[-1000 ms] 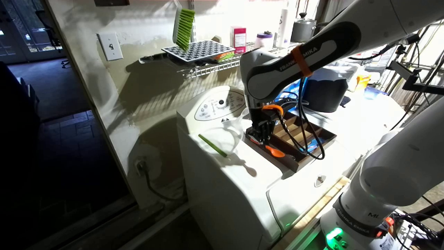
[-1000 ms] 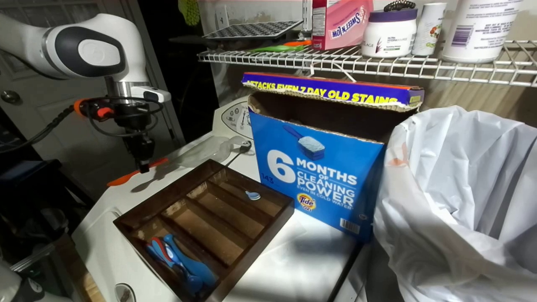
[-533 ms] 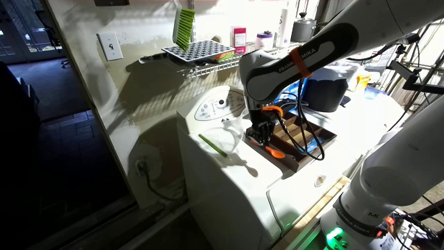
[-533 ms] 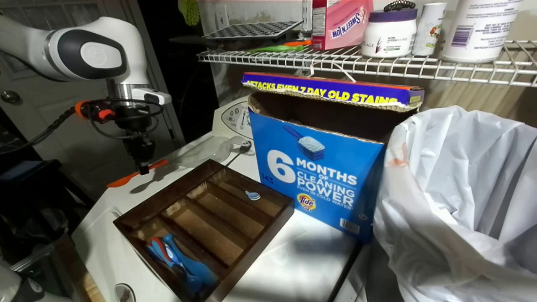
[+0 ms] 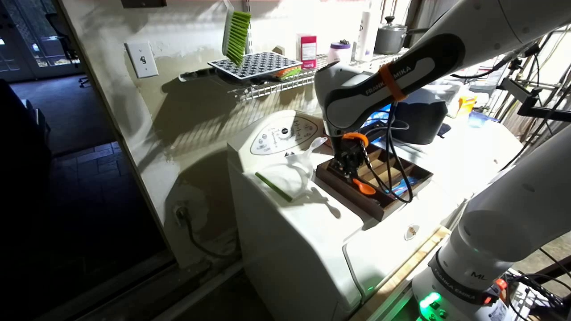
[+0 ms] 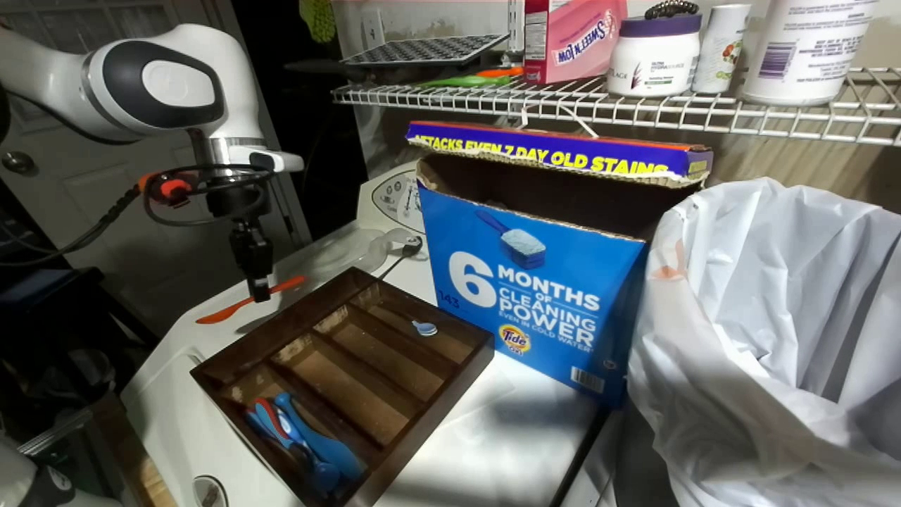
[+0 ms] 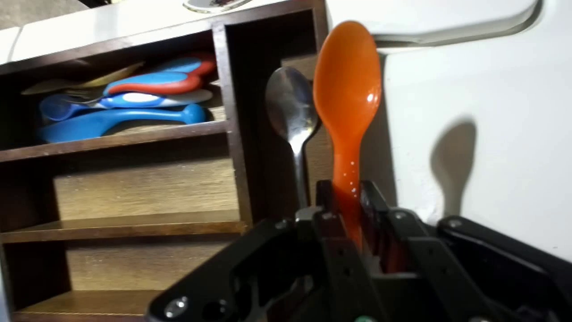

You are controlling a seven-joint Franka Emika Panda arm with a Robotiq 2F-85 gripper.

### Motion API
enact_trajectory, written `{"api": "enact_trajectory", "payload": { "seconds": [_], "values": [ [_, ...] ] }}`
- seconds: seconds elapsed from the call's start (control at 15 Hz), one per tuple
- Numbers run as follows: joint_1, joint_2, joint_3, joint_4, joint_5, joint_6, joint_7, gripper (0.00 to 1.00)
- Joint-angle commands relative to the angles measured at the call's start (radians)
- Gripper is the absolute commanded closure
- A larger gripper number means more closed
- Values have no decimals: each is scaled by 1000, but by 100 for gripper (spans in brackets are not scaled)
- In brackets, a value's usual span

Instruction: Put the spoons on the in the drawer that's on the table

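My gripper (image 7: pixel 345 190) is shut on the handle of an orange spoon (image 7: pixel 347 89), whose bowl sticks out past the fingertips. In both exterior views the gripper (image 5: pixel 347 171) (image 6: pixel 260 290) holds the orange spoon (image 5: pixel 364 187) (image 6: pixel 227 311) in the air, by the left long wall of the drawer. The drawer is a brown wooden tray (image 6: pixel 435 428) (image 7: pixel 235 152) with dividers, on the white table (image 5: pixel 312 236). In the wrist view a metal spoon (image 7: pixel 289 107) lies in the drawer's side compartment, beside the orange spoon. Blue and red-handled utensils (image 6: pixel 303 440) lie in an end compartment.
A clear plastic dustpan with a green edge (image 5: pixel 274 187) lies beside the drawer. A blue detergent box (image 6: pixel 535 296) and a bin with a white liner (image 6: pixel 760 338) stand behind it. A wire shelf (image 6: pixel 619 113) with containers hangs above. Cables hang from the arm.
My gripper has moved with the orange spoon toward the drawer, rightward in both exterior views. The spoon's shadow on the table has shifted too. The drawer and its contents have not moved.
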Motion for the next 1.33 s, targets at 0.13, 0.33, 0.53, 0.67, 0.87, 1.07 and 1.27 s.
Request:
{"api": "enact_trajectory", "payload": {
  "seconds": [0.13,0.33,0.53,0.67,0.87,1.07,1.27],
  "values": [
    [-62,-10,2,-9,-167,-27,171,96],
    [-66,-4,-8,-28,-165,15,182,96],
    [-65,-27,-20,-69,-162,97,157,96],
    [-71,-33,-31,-90,-156,153,151,96],
    [-75,-28,-47,-106,-140,223,133,96],
    [-77,-19,-55,-108,-138,257,117,96],
    [-76,-13,-59,-107,-140,275,88,96]
  ]
}}
